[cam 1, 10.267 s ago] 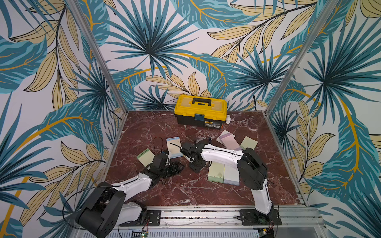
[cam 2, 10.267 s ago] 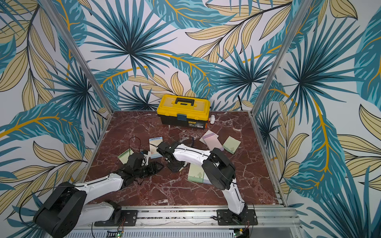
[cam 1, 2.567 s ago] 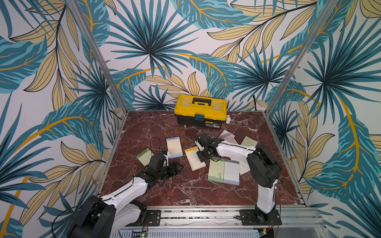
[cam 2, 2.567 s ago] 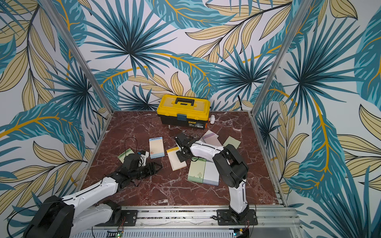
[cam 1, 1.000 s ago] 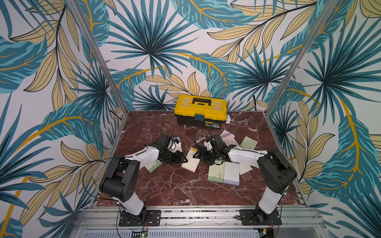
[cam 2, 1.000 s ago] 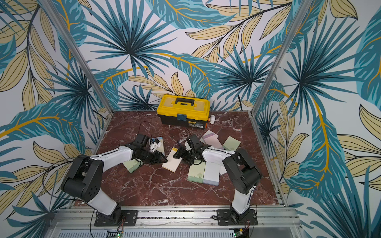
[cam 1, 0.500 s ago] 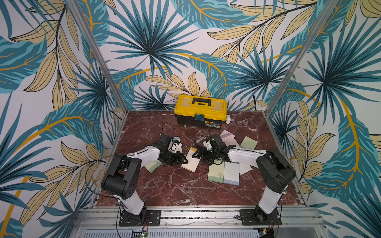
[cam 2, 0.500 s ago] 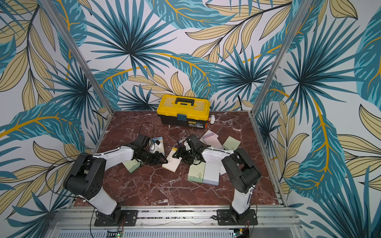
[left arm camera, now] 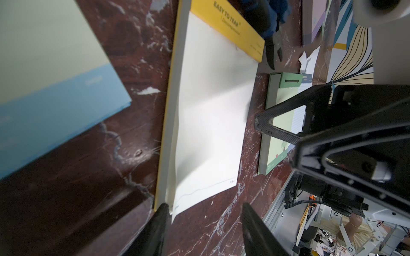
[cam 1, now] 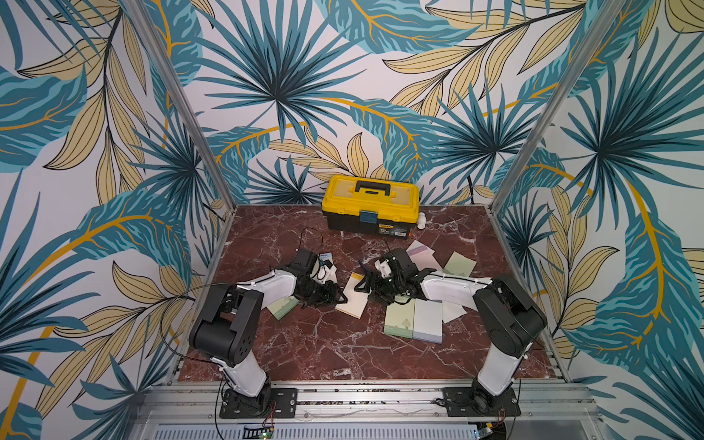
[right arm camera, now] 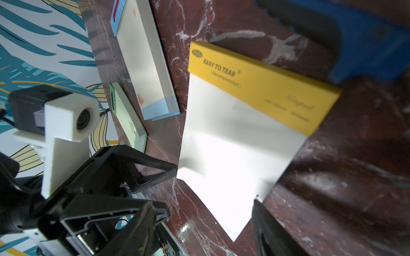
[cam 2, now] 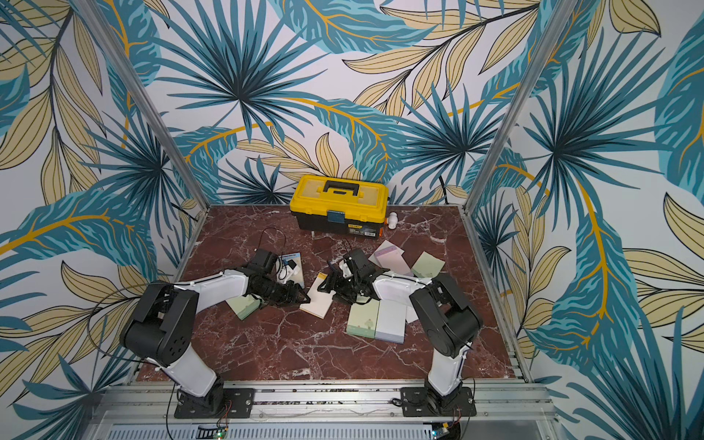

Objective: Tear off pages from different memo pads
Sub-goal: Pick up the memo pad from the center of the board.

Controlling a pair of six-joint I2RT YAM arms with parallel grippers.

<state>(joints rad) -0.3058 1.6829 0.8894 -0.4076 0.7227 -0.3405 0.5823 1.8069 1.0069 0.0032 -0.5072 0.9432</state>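
Left tool (left arm camera: 203, 206), jaws spread, is set astride a lifted corner of the cream paper page (left arm camera: 213, 115) for pinching; the yellow-headed pad (left arm camera: 230, 24) seems braced by the spread right tool (cam 1: 362, 286).

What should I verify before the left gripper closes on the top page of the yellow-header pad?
1. Left gripper open: ok, jaws apart at the pad's free end.
2. Top page lifted off the yellow-header memo pad: ok, its free end curls up.
3. Page corner between the left jaws: cannot tell, it lies close beside one finger.
4. Right gripper pinning the pad down: cannot tell, contact is blurred.
5. Page joined to the pad at its bound end: ok.
6. Blue-bordered pad and green pad apart from it: ok.
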